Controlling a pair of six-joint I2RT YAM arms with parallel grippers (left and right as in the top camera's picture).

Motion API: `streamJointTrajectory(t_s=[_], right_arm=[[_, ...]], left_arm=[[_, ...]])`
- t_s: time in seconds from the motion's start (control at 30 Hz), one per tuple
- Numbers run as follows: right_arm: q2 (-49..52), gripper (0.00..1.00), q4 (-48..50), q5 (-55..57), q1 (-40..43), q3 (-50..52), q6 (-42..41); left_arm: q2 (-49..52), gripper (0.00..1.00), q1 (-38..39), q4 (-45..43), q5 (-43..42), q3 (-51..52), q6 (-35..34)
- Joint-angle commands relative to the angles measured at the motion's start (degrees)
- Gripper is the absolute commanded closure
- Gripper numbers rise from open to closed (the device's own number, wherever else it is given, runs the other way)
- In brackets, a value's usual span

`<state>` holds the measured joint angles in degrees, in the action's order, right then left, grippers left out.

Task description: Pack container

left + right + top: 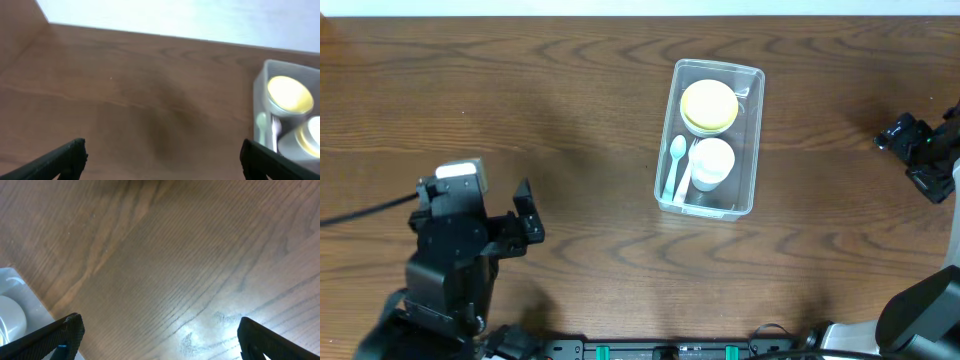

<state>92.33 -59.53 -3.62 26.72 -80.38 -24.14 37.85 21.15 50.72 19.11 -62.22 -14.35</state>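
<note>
The clear plastic container (pixel 749 95) stands right of the table's middle. Inside it are a yellow bowl (pixel 709 105), a white cup (pixel 711 162) and a pale spoon (pixel 677 166). It also shows at the right edge of the left wrist view (pixel 260 85) and at the lower left corner of the right wrist view (pixel 30 307). My left gripper (pixel 528 215) is open and empty at the near left, well apart from the container; in the left wrist view (pixel 162 157) only bare wood lies between its fingers. My right gripper (pixel 905 140) is open and empty at the far right; its fingers (pixel 160 335) frame bare wood.
The wooden table (pixel 520 100) runs to a pale back edge (pixel 175 20). A black cable (pixel 360 212) trails from the left arm. The right arm's base (pixel 920 315) stands at the near right corner.
</note>
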Motion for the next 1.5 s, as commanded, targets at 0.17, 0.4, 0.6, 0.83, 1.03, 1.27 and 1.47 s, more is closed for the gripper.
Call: streamJointTrajectory(t_s=[0.17,0.4,0.6,0.83,1.03,1.27,1.47], right_arm=[[0.2,0.01,-0.1,0.2,0.1,0.1,-0.7],[0.2,0.01,-0.1,0.2,0.1,0.1,-0.7],[0.2,0.01,-0.1,0.2,0.1,0.1,-0.7],[0.2,0.01,-0.1,0.2,0.1,0.1,-0.7],[0.2,0.01,-0.1,0.2,0.1,0.1,-0.7],[0.2,0.01,-0.1,0.2,0.1,0.1,-0.7],[0.2,0.01,-0.1,0.2,0.1,0.1,-0.7]], left_arm=[[-11.6,0.02,-7.1,-10.8,-13.3,20.2,8.9],[-20.7,0.02,-10.4,-12.9,-15.8,31.9,10.1],[-28.1,0.02,-13.2,-16.1,-21.2,40.1,12.9],[-33.8,0.02,-14.8,-17.0,-22.8,46.4,13.3],[-37.0,0.02,-14.8,-17.0,-22.8,50.0,13.7],[-37.7,0.02,-14.8,-17.1,-23.0,53.5,13.7],[-37.7,0.02,-14.8,-17.2,-22.9,53.5,13.7]])
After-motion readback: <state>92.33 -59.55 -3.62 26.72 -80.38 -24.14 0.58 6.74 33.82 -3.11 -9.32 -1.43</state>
